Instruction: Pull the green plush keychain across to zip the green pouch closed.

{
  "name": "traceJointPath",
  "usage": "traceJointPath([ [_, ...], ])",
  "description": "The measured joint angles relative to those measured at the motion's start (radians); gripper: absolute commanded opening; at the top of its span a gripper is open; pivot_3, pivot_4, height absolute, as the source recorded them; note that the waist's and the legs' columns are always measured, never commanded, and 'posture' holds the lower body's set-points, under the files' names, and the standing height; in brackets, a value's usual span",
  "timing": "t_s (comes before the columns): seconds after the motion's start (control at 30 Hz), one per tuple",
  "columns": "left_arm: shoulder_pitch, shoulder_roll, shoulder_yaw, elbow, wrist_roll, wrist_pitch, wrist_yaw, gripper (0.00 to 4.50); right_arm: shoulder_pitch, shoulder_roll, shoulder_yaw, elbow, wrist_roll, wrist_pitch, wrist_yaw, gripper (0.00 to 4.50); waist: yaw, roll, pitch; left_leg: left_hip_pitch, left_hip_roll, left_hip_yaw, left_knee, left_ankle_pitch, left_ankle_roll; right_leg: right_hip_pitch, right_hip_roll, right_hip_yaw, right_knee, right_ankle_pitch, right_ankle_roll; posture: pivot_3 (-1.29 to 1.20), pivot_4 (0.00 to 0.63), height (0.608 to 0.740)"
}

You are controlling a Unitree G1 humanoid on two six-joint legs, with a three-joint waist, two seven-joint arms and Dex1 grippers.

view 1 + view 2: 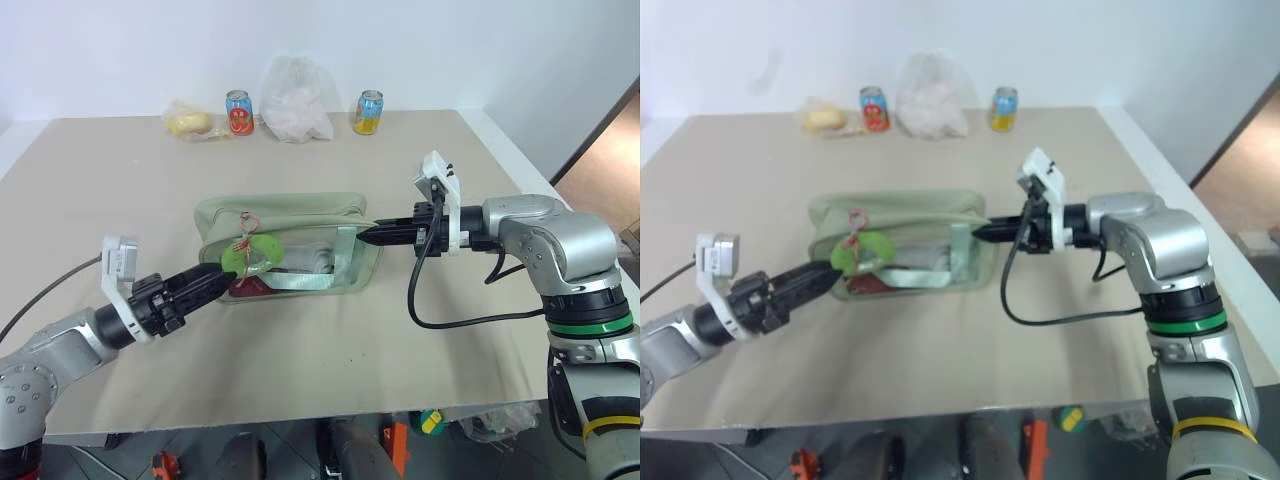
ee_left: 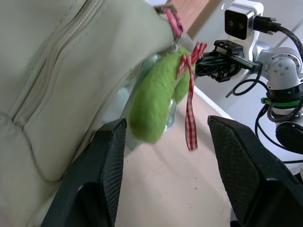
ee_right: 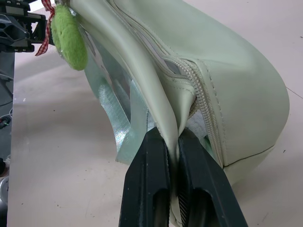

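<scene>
The green pouch (image 1: 300,212) lies on its side in the middle of the table, clear window facing me. The green plush keychain (image 1: 252,255) hangs on a red checked cord from the zipper pull near the pouch's left end. My left gripper (image 1: 218,274) is open right at the plush; in the left wrist view the plush (image 2: 154,101) dangles between the two spread fingers (image 2: 106,165) with a gap on each side. My right gripper (image 1: 372,235) is shut on the fabric end of the pouch (image 3: 227,109) at its right end, beside the zipper (image 3: 189,75).
Along the back edge stand a red can (image 1: 239,112), a white plastic bag (image 1: 295,100), an orange can (image 1: 368,112) and a bag with something yellow (image 1: 190,122). A black cable (image 1: 450,322) loops below my right wrist. The table's right edge is close to the right arm.
</scene>
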Motion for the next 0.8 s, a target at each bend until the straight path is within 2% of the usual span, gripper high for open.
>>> traceJointPath([
  [0.2,-0.031,0.0,-0.008,0.011,0.001,0.002,0.008,2.83,0.006,0.0,-0.004,-0.005,0.01,0.006,-0.007,0.0,-0.001,0.0,0.0,0.0,0.0,0.0,0.0,0.0,0.0,0.0,0.0,0.0,0.0,0.0,0.0,0.0,0.15,0.74],
  [0.37,-0.036,-0.003,-0.014,0.018,0.003,0.003,0.007,1.4,0.009,0.0,-0.005,-0.012,0.011,0.009,-0.011,0.0,0.0,0.0,0.0,0.0,0.0,0.0,0.0,0.0,0.0,0.0,0.0,0.0,0.0,0.0,0.0,0.0,0.15,0.74],
  [0.47,-0.039,-0.007,-0.019,0.018,0.004,0.003,0.004,0.24,0.009,-0.001,-0.005,-0.012,0.011,0.009,-0.012,0.0,0.0,0.0,0.0,0.0,0.0,0.0,0.0,0.0,0.0,0.0,0.0,0.0,0.0,0.0,0.0,0.0,0.15,0.74],
  [0.5,-0.041,-0.007,-0.021,0.018,0.005,0.003,0.003,0.05,0.009,-0.001,-0.005,-0.012,0.011,0.009,-0.012,0.0,0.0,0.0,0.0,0.0,0.0,0.0,0.0,0.0,0.0,0.0,0.0,0.0,0.0,0.0,0.0,0.0,0.15,0.74],
  [0.73,-0.057,-0.029,-0.039,0.019,0.018,0.002,0.006,0.05,0.009,-0.001,-0.005,-0.012,0.01,0.009,-0.012,0.0,0.0,0.0,0.0,0.0,0.0,0.0,0.0,0.0,0.0,0.0,0.0,0.0,0.0,0.0,0.0,0.0,0.15,0.74],
  [0.8,-0.087,-0.046,-0.038,0.021,-0.017,0.004,0.029,0.05,0.009,-0.003,-0.005,-0.012,0.01,0.008,-0.012,0.0,0.0,0.0,0.0,0.0,0.0,0.0,0.0,0.0,0.0,0.0,0.0,0.0,0.0,0.0,0.0,0.0,0.15,0.74],
])
